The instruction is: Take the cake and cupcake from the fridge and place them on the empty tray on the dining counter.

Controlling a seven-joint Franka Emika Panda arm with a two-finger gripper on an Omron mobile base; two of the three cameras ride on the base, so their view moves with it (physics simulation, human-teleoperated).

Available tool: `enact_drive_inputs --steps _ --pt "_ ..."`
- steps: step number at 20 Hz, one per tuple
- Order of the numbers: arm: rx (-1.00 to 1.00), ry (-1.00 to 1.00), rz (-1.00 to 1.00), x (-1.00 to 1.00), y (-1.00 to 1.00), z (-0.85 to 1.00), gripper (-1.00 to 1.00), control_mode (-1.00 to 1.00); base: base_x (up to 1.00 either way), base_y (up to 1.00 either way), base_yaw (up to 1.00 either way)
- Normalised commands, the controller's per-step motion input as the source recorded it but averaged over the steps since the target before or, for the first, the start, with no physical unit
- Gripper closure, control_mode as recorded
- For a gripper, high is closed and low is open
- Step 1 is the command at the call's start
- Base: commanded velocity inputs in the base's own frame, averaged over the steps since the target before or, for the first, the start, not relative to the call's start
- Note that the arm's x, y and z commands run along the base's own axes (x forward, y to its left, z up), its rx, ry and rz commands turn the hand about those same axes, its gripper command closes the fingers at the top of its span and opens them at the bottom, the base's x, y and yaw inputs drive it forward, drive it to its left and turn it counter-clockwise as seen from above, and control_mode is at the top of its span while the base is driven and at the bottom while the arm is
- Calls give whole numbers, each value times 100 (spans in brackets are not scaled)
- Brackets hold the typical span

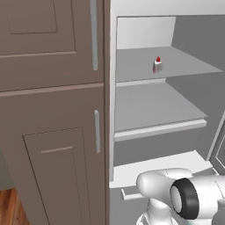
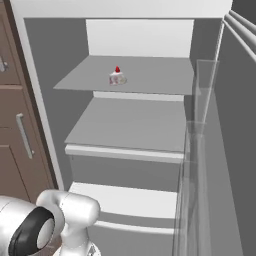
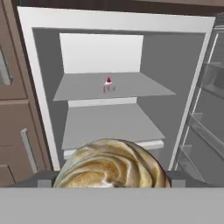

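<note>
cake (image 2: 117,77) upright on upper fridge (image 2: 135,75) shelf

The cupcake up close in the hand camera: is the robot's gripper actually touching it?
Touching, most likely. In the hand view the cupcake sits right at the gripper, with a dark finger tip flush against each side and no gap showing.

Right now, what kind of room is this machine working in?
Most likely a kitchen. An open fridge with pale grey shelves holds a small cake topped with a cherry, brown wood cabinets stand beside it, and a cupcake sits at the tool in the hand view.
</note>
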Motion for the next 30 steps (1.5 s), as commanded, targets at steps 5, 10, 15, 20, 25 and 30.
enact_drive_inputs --steps 5,10,15,20,25,30 --pt "0 0 0 0 0 0 100 100 -92 52 7" --pt "0 0 0 0 0 0 100 100 -44 97 14" --pt "0 0 0 0 0 0 100 100 -13 100 18" --pt "0 0 0 0 0 0 100 100 -31 100 27" --pt "0 0 0 0 0 0 100 100 -16 69 79" --pt "0 0 0 0 0 0 100 100 0 0 100"
